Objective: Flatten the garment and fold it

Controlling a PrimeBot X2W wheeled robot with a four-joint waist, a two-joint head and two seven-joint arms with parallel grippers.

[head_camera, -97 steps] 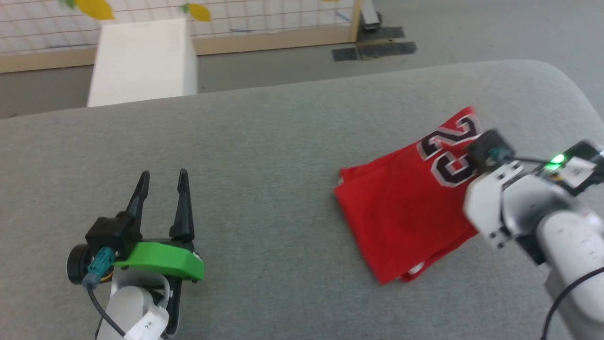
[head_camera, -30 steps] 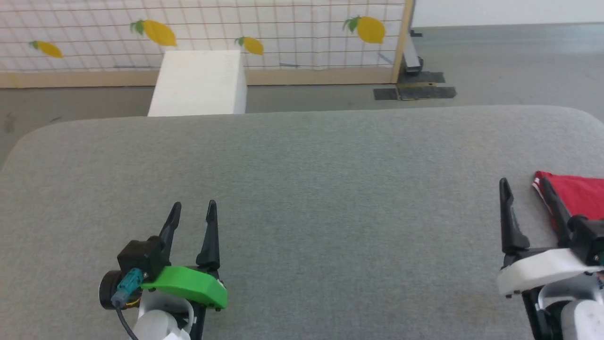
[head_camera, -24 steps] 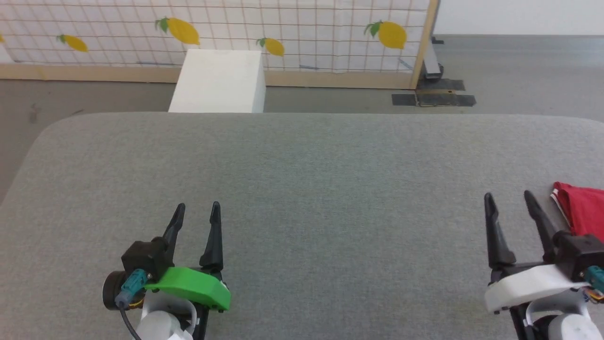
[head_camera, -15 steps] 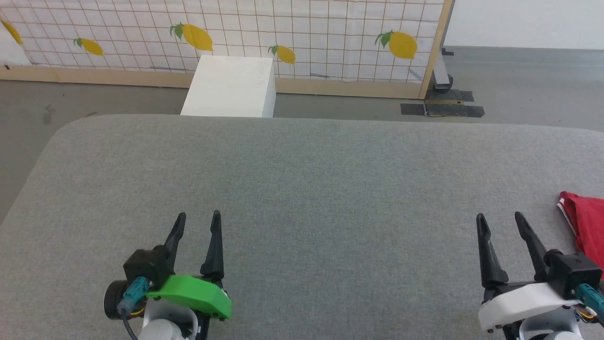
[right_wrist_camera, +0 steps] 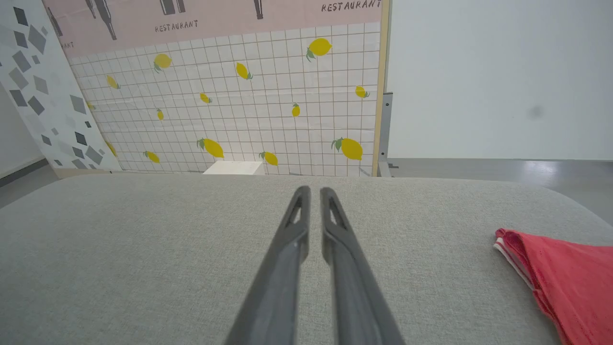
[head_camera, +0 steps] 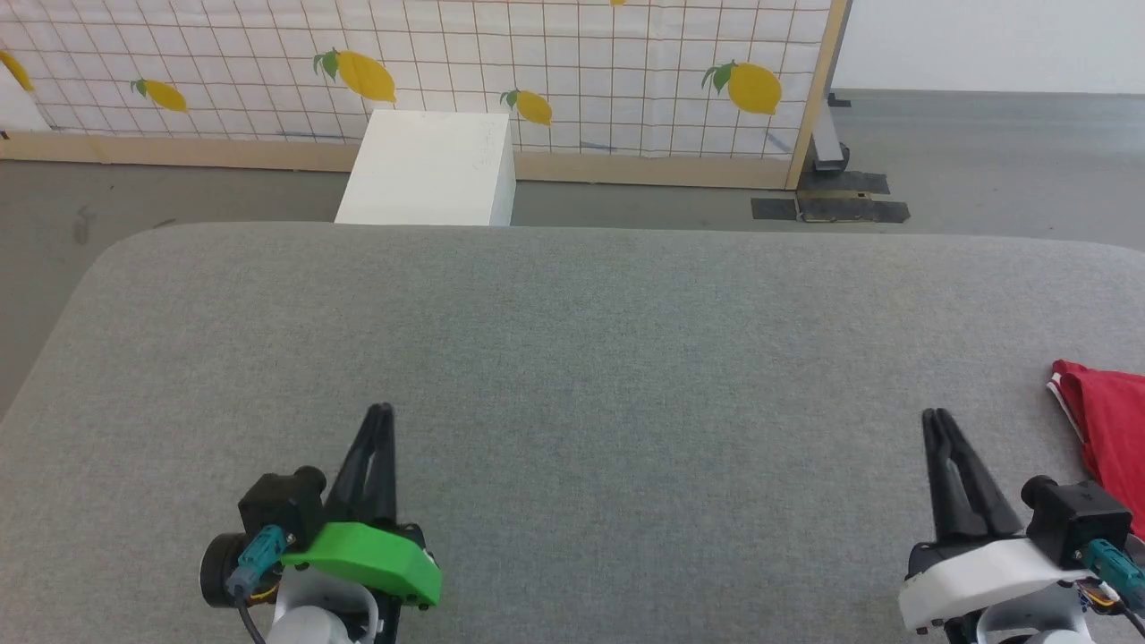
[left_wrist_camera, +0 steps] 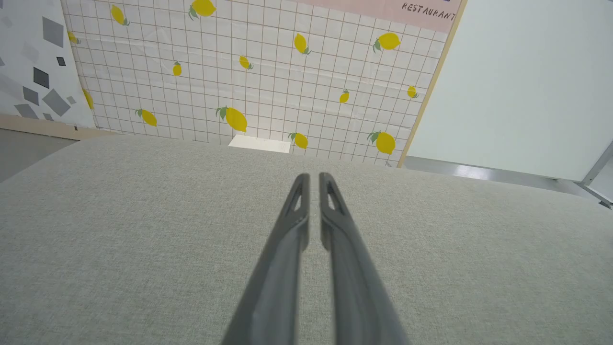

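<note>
L gripper [head_camera: 383, 410]: fingers pressed together, tips all but touching, nothing between them. It sits low at the near-left of the grey padded surface [head_camera: 572, 358], pointing away from the robot. Green cover [head_camera: 362, 559] at its base, w/ a black camera block and a teal connector beside it. In the L wrist view a thin slit runs between the fingers, w/ grey fabric under them.

R gripper [head_camera: 935, 413]: same state, fingers closed on nothing, tips together. It's at the near-right of the surface w/ a white cover [head_camera: 975, 577] at its base, and it also points away from the robot.

The garment [right_wrist_camera: 570, 278] lies flat on the surface to the right of the R gripper, near it but not touching. Red cloth, cut off by the frame edge in both the head and R wrist views. A red-and-white striped trim runs along the edge facing the gripper.

Beyond the far edge of the surface a white box [head_camera: 429, 183] stands on the grey floor. Behind it is a white grid-pattern panel [head_camera: 581, 72] w/ yellow lemons, framed in pale wood. Black tape patches [head_camera: 832, 207] lie by the foot of its post. Above the grid is a pink banner [right_wrist_camera: 215, 19] reading "RESTAURANT", repeated across it w/ dark bottle shapes over the words. To the left stands a white panel [right_wrist_camera: 43, 91] w/ grey squares.
</note>
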